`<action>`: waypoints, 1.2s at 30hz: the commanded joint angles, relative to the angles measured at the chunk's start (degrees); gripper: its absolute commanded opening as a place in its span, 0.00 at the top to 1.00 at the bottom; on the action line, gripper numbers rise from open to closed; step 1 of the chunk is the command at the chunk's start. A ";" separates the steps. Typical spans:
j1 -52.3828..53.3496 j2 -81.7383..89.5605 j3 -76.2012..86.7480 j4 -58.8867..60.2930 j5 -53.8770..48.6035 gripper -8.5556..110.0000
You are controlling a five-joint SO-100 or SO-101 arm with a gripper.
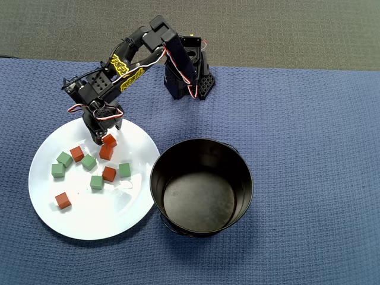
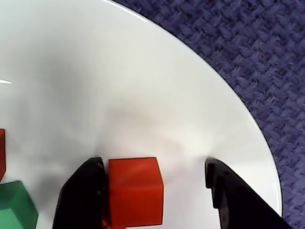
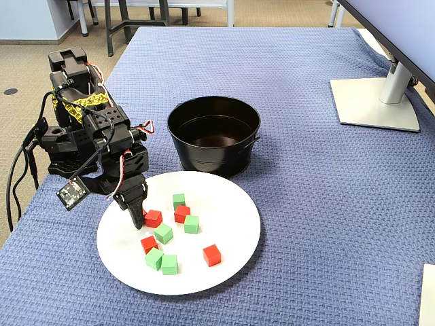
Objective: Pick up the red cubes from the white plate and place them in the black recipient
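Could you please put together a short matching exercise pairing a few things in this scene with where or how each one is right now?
Things:
1. pincer
2. black recipient
3. green cubes
4. monitor stand

States:
A. empty, on the blue cloth beside the plate
B. lying on the white plate among the red cubes
C. open, lowered around one red cube
D. at the table's far right in the fixed view

Pairs: 1-C, 2-A, 3-B, 4-D

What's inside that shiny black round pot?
The glossy black round pot shows only its bare dark bottom; no cubes. In the fixed view its near wall hides part of the floor.
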 commanded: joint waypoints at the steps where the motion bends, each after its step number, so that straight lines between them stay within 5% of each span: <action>1: -1.32 4.75 0.09 -1.23 -1.14 0.79; 30: -2.55 6.24 1.05 -4.83 -1.32 0.93; 36: -1.49 11.78 -1.49 3.52 -3.96 0.93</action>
